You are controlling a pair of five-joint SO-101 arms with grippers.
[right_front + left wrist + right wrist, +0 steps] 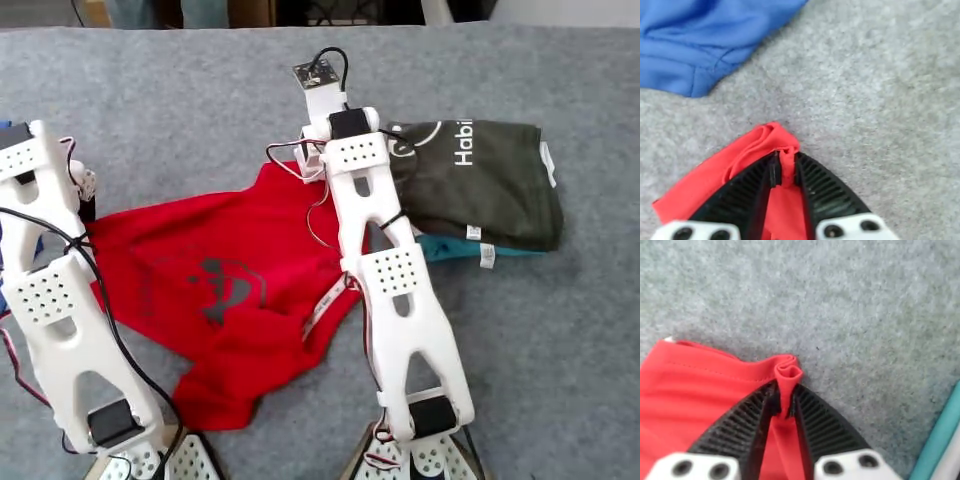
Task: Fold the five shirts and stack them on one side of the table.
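I have the red shirt (220, 290) lying rumpled mid-table, dark print up. My left gripper (785, 162) is clamped on a fold at one edge of it, and my right gripper (784, 392) on a fold at another. A blue shirt (705, 35) lies near the left pinch. A folded dark shirt (480, 180) sits on a teal shirt (450, 248) near the right gripper. Bare table (180, 100) lies beyond.
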